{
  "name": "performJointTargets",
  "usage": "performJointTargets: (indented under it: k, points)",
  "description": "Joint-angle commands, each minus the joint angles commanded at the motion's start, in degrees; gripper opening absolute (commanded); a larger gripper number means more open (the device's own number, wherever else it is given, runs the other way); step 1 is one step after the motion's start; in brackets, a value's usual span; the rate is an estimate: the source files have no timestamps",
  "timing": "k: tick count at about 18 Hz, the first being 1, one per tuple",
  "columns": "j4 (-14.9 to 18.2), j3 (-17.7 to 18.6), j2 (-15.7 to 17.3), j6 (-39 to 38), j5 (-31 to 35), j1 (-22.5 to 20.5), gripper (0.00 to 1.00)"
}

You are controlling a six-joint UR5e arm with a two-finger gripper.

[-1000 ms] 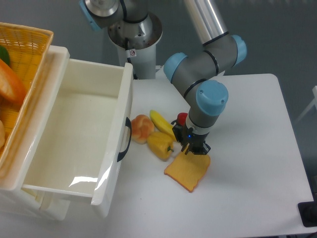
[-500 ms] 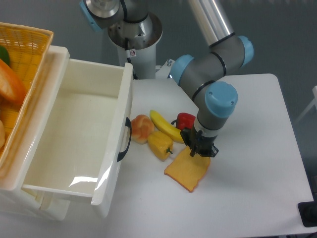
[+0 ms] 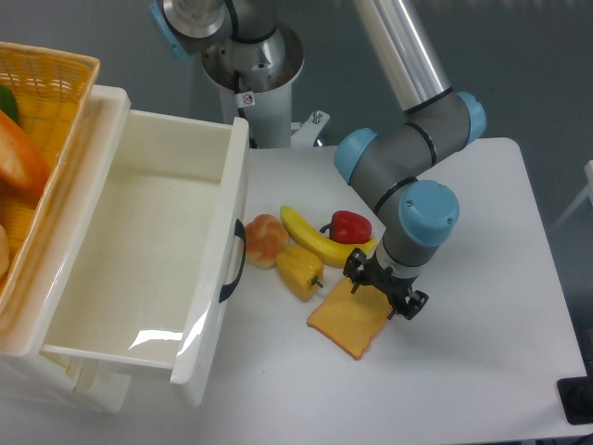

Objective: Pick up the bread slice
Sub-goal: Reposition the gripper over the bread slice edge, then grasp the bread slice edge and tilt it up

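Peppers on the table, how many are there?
2: a yellow pepper left of the bread slice, a red pepper behind the banana. None obviously hidden.

banana [image 3: 315, 236] touches red pepper [image 3: 350, 226], near yellow pepper [image 3: 298, 271].

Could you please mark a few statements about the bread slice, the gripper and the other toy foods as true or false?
1. The bread slice lies flat on the table. True.
2. The gripper is over the slice's far edge. True.
3. The red pepper sits inside the white drawer. False: it is on the table beside the banana.
4. The yellow pepper lies between the peach-coloured fruit and the bread slice. True.
5. The drawer is pushed shut. False: it stands open, and nothing shows inside it.
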State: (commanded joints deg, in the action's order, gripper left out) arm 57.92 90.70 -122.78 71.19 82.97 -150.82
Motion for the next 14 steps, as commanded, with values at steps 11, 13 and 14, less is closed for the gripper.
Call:
performJointTargets:
  k: [11, 13, 14]
  points:
    - [0.0, -1.2, -2.6, -0.3, 0.0, -0.1, 0.97]
    - [0.0, -1.2, -2.7, -1.0, 0.0, -0.1, 0.95]
    - [0.0, -1.2, -2.7, -1.0, 0.0, -0.1, 0.93]
